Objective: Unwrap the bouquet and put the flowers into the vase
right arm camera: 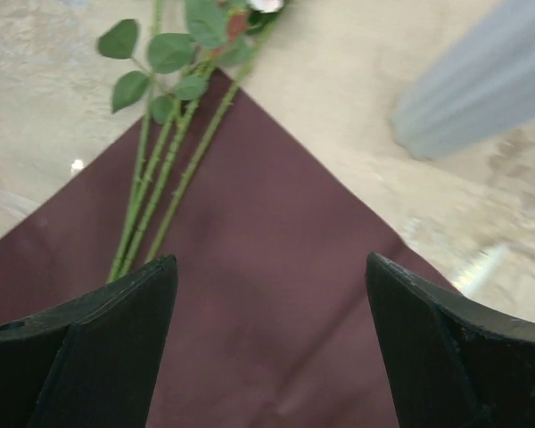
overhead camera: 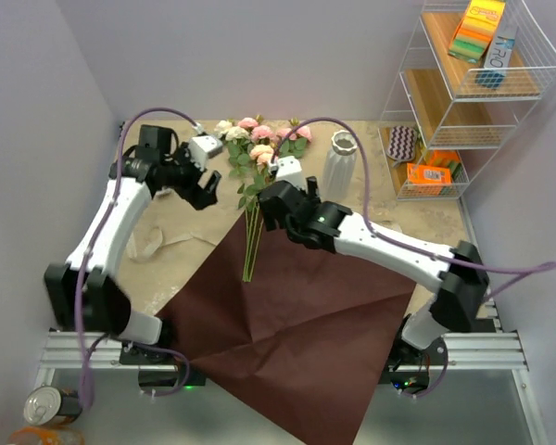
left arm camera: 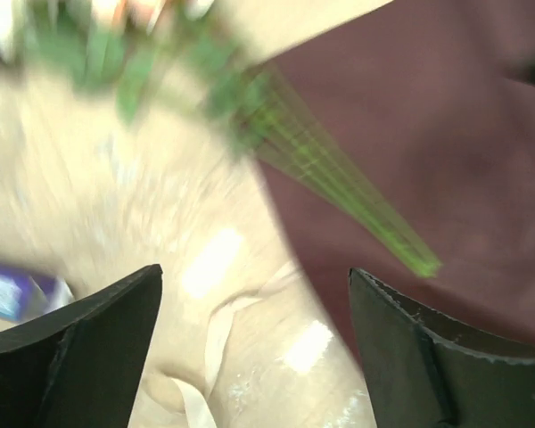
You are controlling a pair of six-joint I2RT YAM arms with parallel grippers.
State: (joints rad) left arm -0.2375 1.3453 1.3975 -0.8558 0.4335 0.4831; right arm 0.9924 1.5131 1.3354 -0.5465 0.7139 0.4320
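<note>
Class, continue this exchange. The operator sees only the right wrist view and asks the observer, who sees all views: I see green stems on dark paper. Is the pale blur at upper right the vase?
Observer: Yes, the white ribbed vase stands upright beyond the paper.
Operator: Where are the blooms?
Observer: The flowers lie with blooms left of the vase, past the paper's corner.
Operator: And the left gripper?
Observer: The left gripper hangs open left of the stems, holding nothing.
</note>
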